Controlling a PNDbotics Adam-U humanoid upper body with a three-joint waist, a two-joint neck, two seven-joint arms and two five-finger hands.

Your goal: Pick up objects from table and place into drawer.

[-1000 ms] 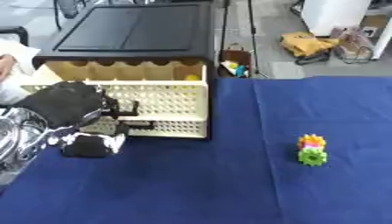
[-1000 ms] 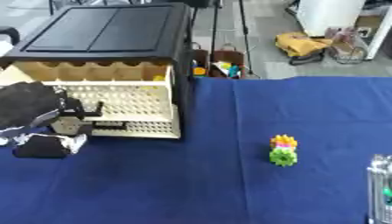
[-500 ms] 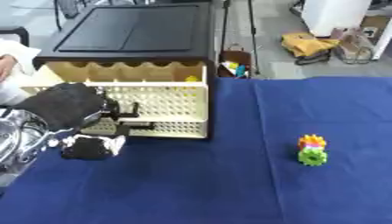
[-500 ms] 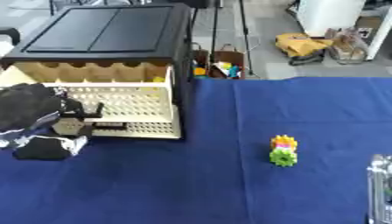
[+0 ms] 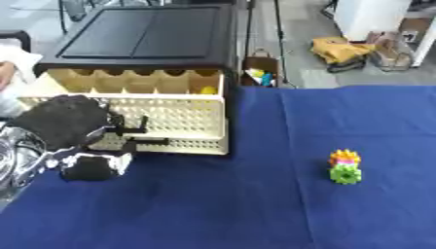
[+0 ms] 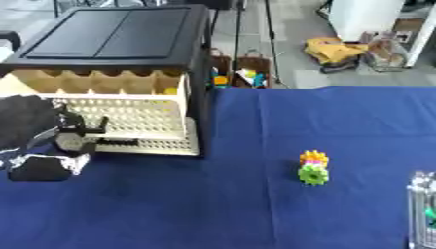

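A small toy (image 5: 345, 167) of stacked gear shapes, green under pink and yellow, stands on the blue cloth right of centre. The cream drawer (image 5: 183, 127) of the black-topped cabinet (image 5: 149, 34) is pulled out, and a yellow thing (image 5: 208, 90) lies in its back right compartment. My black left hand (image 5: 66, 127) hangs at the drawer's front left. Its fingers (image 5: 129, 131) stretch rightward across the perforated front, and its thumb (image 5: 92, 168) sits lower, over the cloth. It holds the drawer's handle. Only a silver sliver of my right hand (image 6: 422, 204) shows at the lower right edge.
The blue cloth (image 5: 255, 209) covers the table from the cabinet to the near edge. Behind the table on the floor are a bag with coloured things (image 5: 260, 75) and a yellow heap (image 5: 340, 48). A white shape (image 5: 15, 58) shows at the far left.
My left hand has moved slightly beside the drawer front. The toy has not moved; the drawer has come out a little further.
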